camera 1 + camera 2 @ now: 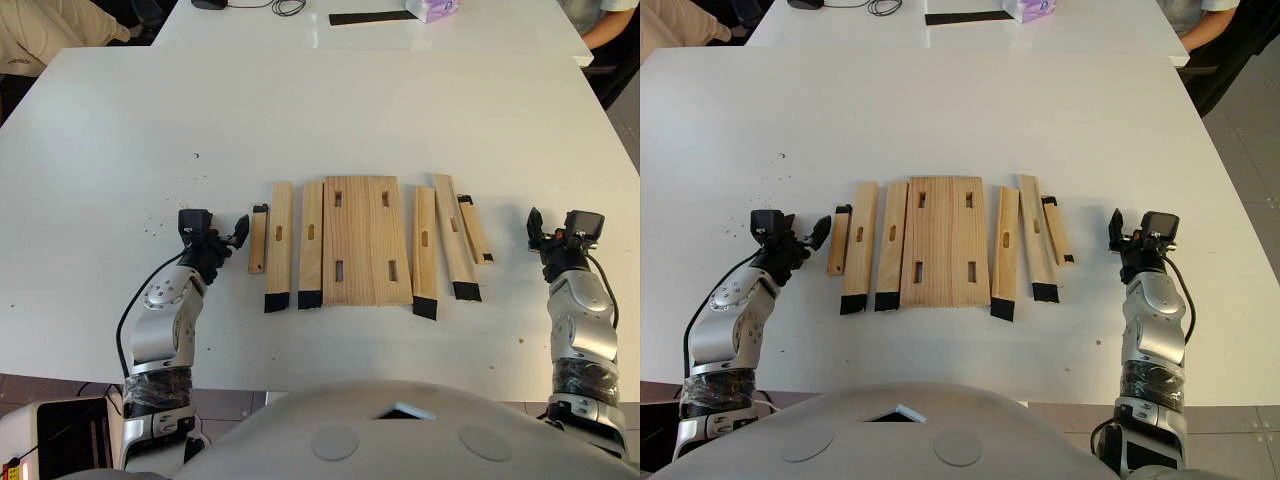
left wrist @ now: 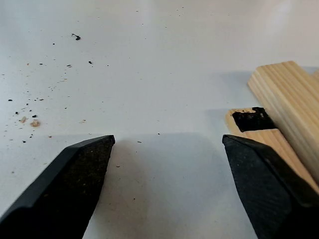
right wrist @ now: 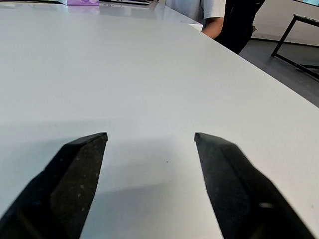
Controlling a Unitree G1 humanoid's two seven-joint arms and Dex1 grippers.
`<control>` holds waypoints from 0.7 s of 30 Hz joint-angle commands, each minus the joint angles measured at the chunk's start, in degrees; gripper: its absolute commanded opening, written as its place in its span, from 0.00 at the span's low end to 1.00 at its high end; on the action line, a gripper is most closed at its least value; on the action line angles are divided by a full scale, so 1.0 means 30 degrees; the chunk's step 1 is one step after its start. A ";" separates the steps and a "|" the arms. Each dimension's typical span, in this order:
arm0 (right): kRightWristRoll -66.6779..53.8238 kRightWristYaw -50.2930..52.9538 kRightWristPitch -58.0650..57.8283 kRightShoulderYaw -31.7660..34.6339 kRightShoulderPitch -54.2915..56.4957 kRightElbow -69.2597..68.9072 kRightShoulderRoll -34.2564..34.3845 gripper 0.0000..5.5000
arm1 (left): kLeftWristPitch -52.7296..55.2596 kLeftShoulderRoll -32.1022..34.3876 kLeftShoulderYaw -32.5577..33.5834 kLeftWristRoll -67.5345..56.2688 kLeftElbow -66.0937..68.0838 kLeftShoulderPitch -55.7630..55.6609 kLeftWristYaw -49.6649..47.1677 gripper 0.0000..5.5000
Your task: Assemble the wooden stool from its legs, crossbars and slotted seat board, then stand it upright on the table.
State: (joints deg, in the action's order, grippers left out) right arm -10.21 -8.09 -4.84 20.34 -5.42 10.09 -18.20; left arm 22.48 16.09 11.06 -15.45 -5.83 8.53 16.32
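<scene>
Seat board (image 1: 367,240) lay flat at mid-counter, four slots visible, with two legs (image 1: 279,245) to its left and two more to its right, all flat and unassembled. The near ends of the legs were wrapped in black, so the wood there could not be inspected. One short crossbar (image 1: 259,239) lay outermost on the left, and a second crossbar (image 1: 475,228) lay outermost on the right, its near tip also black.

The left end effector (image 2: 168,140) stood low over the counter (image 1: 120,150) with its fingers wide apart, holding nothing. One fingertip sat just beside the left crossbar, and whether it touched could not be determined. The right end effector (image 3: 150,135) was only partly open and likewise empty, over bare counter and well apart from the right crossbar.

In the left wrist view, the left crossbar's black-marked end was in plain view, and the adjoining leg was cut off by the frame edge. Fine dark specks (image 2: 30,119) showed there on the counter, and they were only faintly discernible from the head views. The right wrist view recorded no stool parts between the fingers.
</scene>
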 commanded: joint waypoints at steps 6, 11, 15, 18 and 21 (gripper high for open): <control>0.0051 0.0378 0.0332 -0.0143 0.0033 -0.0018 0.0544 0.59 | 0.0871 -0.0045 -0.0473 0.0159 0.0611 0.0326 0.0063 0.73; 0.0107 0.0262 0.0281 -0.0139 0.0116 -0.0017 0.0429 0.59 | 0.0788 -0.0097 -0.0383 0.0128 0.0446 0.0381 -0.0069 0.69; 0.0114 0.0218 0.0238 -0.0090 0.0146 -0.0008 0.0334 0.59 | 0.0838 0.0118 -0.0720 0.0590 0.0653 0.0322 -0.0140 0.61; 0.0130 0.0232 0.0236 -0.0116 0.0019 -0.0098 0.0401 0.59 | 0.0851 0.0125 -0.0832 0.0654 0.0399 0.0425 -0.0081 0.61; 0.0148 0.0236 0.0250 -0.0143 -0.0073 -0.0177 0.0450 0.59 | 0.0967 0.0138 -0.0847 0.0711 0.0216 0.0591 -0.0030 0.61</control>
State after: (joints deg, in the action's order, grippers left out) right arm -10.05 -7.26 -4.36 20.02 -5.47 10.06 -16.56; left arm 22.89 16.74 9.48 -13.53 -6.13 8.41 16.11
